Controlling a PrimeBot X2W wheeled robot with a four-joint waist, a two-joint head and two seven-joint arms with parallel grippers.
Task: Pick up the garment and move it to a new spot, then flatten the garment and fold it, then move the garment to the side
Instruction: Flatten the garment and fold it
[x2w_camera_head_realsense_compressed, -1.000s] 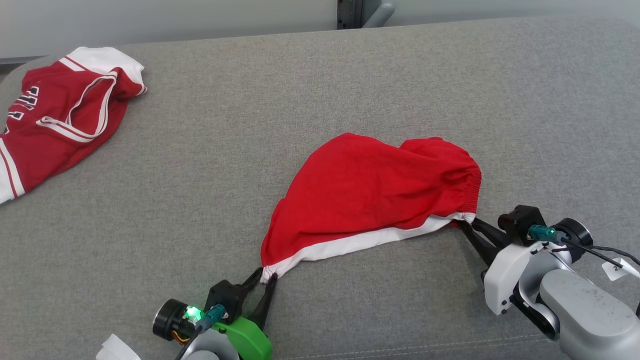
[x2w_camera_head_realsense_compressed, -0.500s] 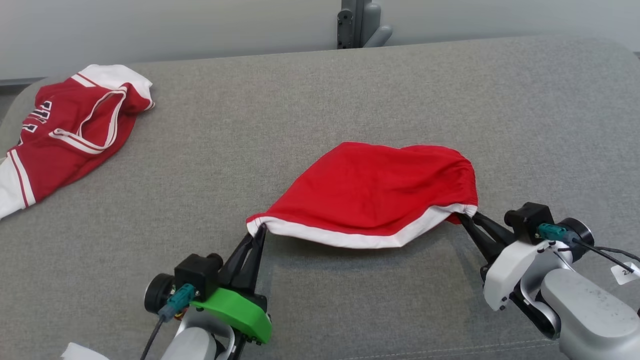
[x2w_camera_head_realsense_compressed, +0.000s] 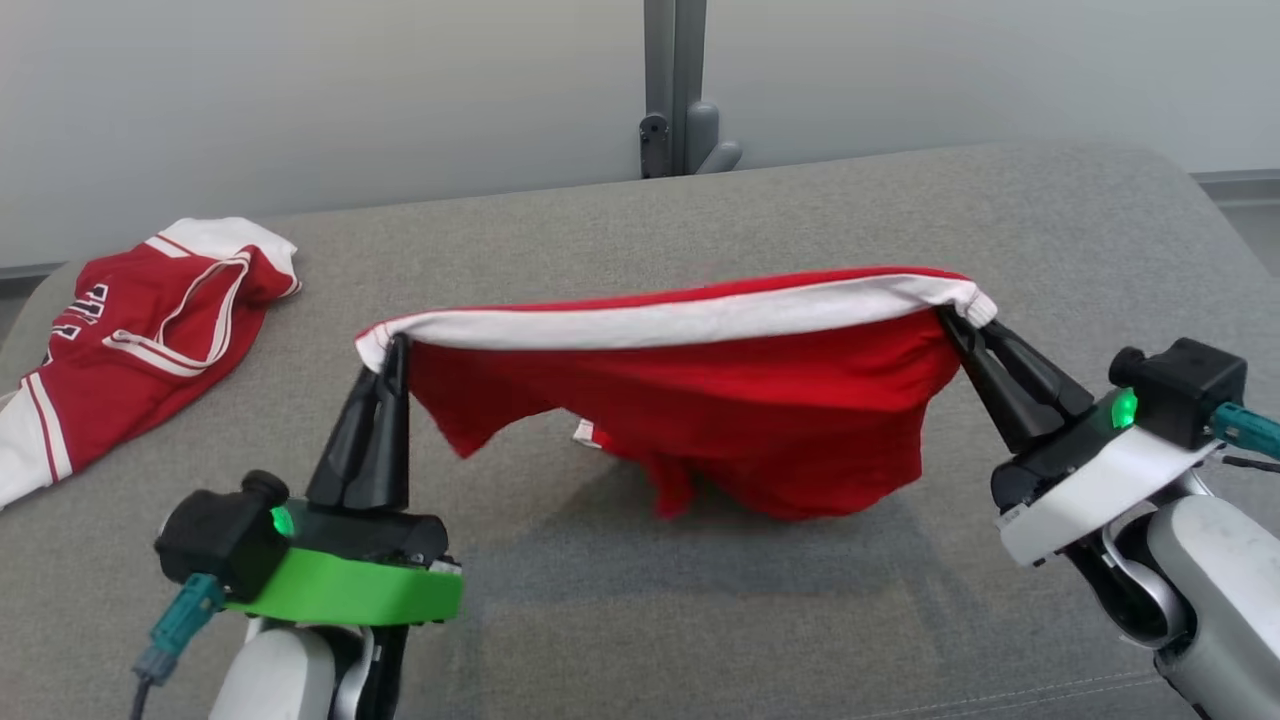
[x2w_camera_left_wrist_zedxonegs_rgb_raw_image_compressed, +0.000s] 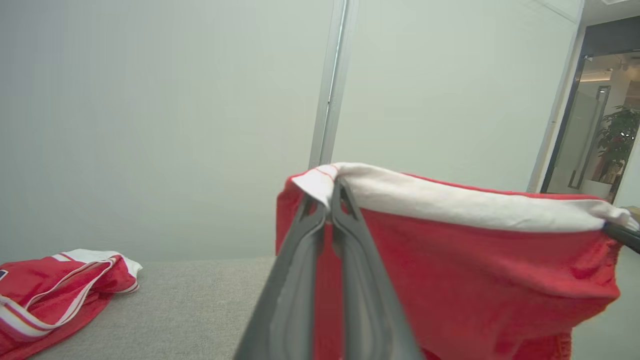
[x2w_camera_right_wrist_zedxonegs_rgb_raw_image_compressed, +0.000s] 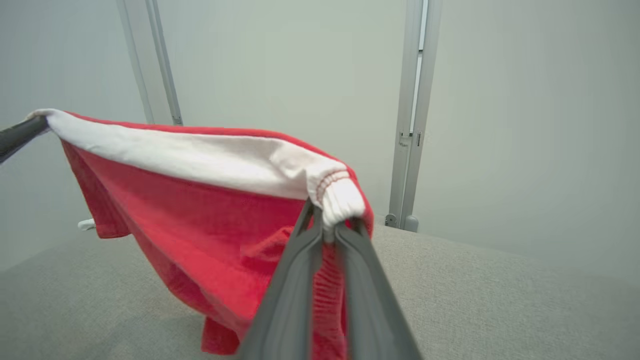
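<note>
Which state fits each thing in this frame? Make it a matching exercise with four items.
1 red garment
2 left tool
3 right tool
4 jersey

a lying crumpled, far left on the grey surface
b on a green mount, shut on the garment's white band
c hanging by its white band
d on a white mount, shut on the white band

Pairs: 1-c, 2-b, 3-d, 4-a
</note>
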